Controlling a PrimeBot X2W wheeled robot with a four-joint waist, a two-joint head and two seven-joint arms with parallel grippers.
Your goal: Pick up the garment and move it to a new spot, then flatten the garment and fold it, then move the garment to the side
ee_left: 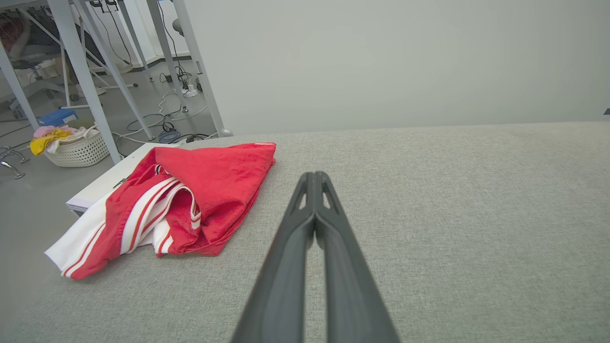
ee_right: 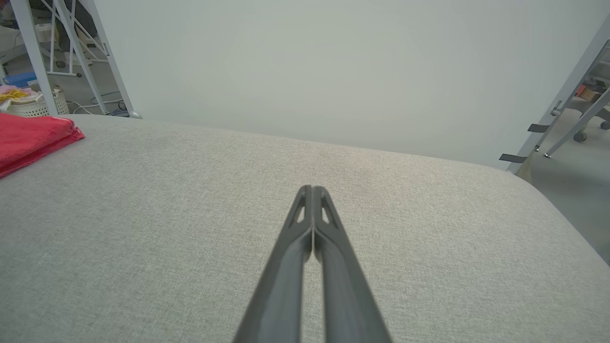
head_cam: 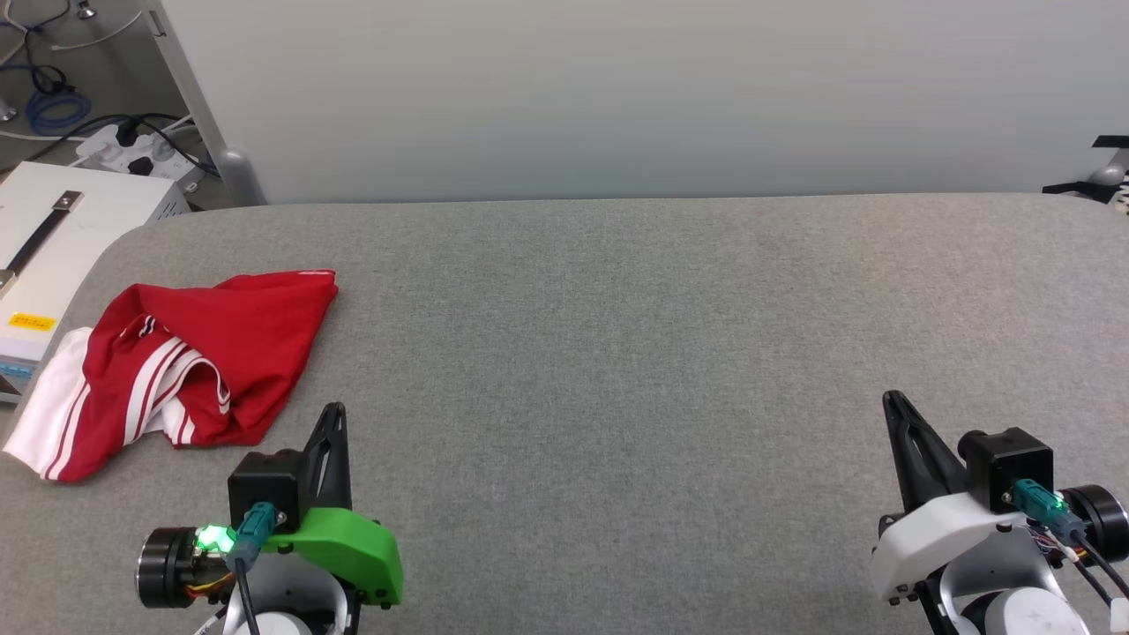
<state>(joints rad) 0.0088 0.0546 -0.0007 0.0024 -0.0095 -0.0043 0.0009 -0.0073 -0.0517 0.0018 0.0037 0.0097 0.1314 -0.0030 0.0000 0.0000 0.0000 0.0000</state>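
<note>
The garment, a red jersey T-shirt with white sleeves and red-and-white striped trim, lay crumpled in a loose heap at the far left of the grey fabric-covered table, one white sleeve end reaching the table's left edge. The left gripper stood near the heap's closest corner, just to its right and apart from the cloth. Its two dark fingers were pressed together along their length and held nothing. In the left wrist view the tips met over bare grey fabric, with the shirt lying to their left. The right gripper was well apart from the shirt, on the right side of the table, likewise fully closed and empty, its tips touching in the right wrist view. Beside the table's left edge stood a white box with a yellow label, and a power strip with cables lay on the floor behind it. A white laundry basket of clothes stood on the floor further off
</note>
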